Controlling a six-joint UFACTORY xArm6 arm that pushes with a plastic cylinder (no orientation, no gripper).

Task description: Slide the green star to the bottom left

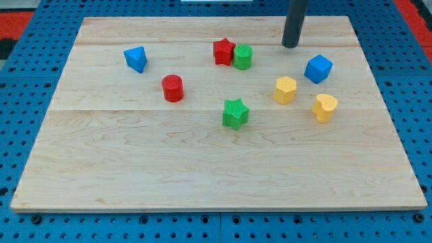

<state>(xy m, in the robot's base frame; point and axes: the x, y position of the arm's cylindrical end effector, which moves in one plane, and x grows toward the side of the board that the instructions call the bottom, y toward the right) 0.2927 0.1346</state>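
Observation:
The green star [235, 113] lies near the middle of the wooden board [135, 169]. My tip [290, 45] is on the board near the view's top, up and to the right of the star, well apart from it. It stands between the green cylinder [243, 57] and the blue cube [318, 69], touching neither.
A red star [223, 51] touches the green cylinder's left side. A red cylinder [173, 88] and a blue block [136, 59] lie to the left. Two yellow blocks [285, 90] [325, 107] lie right of the green star.

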